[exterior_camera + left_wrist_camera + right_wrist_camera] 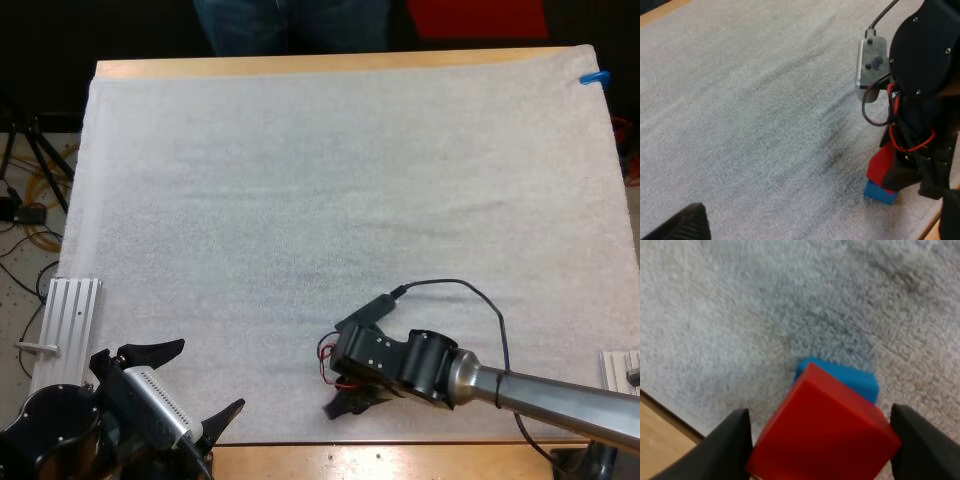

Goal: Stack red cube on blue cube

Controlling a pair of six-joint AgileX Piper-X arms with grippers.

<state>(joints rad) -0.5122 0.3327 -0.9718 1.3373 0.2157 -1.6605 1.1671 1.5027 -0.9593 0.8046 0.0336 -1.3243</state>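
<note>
My right gripper (352, 400) hangs low over the mat's near edge, shut on the red cube (824, 432). The cube sits tilted between the two black fingers (725, 450), which press on it from both sides. Directly under it the blue cube (845, 376) rests on the mat, partly covered by the red one. From the left wrist view the red cube (882, 161) leans over the blue cube (880, 193) at the mat's edge; whether they touch I cannot tell. My left gripper (190, 385) stands open at the near left corner, nothing between its fingers.
The white mat (330, 190) covers most of the table. A person's legs (290, 25) stand beyond the far side. Metal rails lie at the near left (70, 320) and near right (620, 370). The wooden table edge (660, 440) runs close by the cubes.
</note>
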